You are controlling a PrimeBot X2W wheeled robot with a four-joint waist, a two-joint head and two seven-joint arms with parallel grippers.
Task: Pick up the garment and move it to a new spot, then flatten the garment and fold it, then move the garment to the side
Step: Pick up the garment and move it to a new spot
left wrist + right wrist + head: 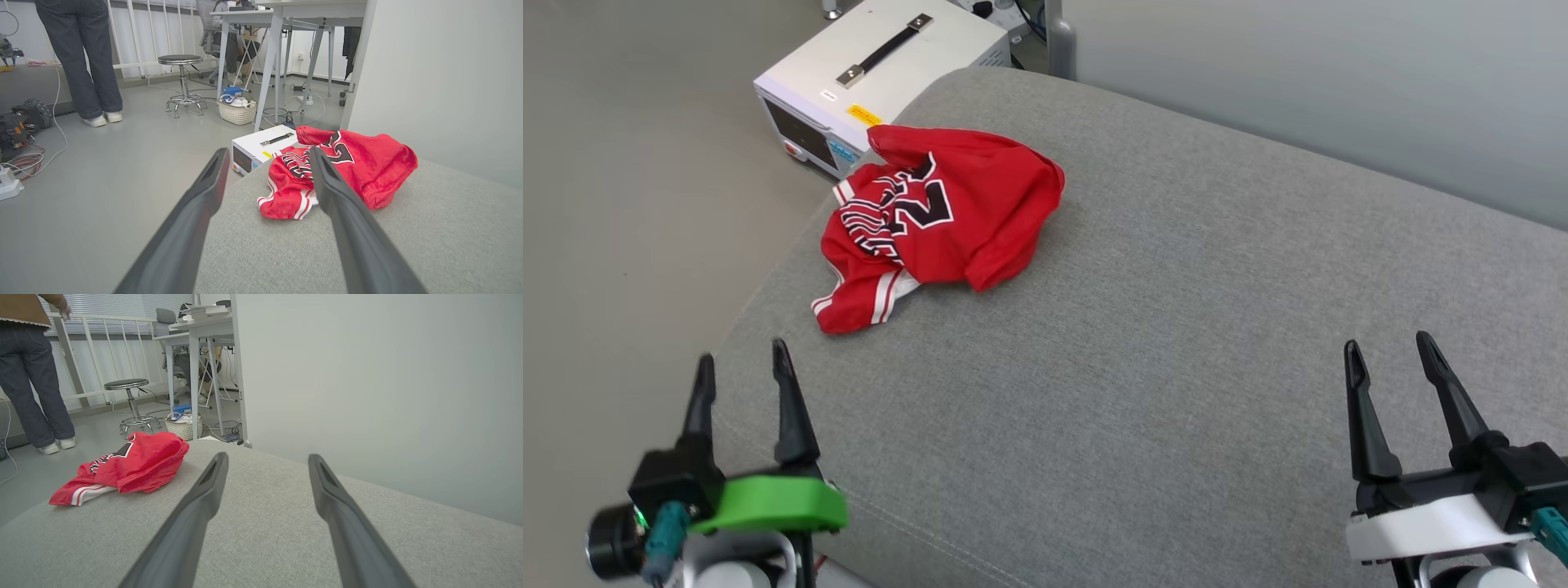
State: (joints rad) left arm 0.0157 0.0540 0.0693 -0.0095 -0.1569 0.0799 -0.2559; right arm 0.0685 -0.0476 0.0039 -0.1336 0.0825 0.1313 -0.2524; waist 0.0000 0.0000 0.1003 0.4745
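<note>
Looks down from the head on a grey fabric cushion (1176,343), crumpled red garment with black numerals (964,212) at its far left edge, left gripper (742,353) and right gripper (1387,341) both spread wide, empty. Meets the garment (367,167) just ahead along the left wrist, well off to the left along the right wrist.

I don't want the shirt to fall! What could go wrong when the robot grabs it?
The shirt lies crumpled by the edge of the cushion, so a nudge might push it off onto the floor. It is bunched, so the open left gripper may pinch several layers, making flattening harder.
</note>
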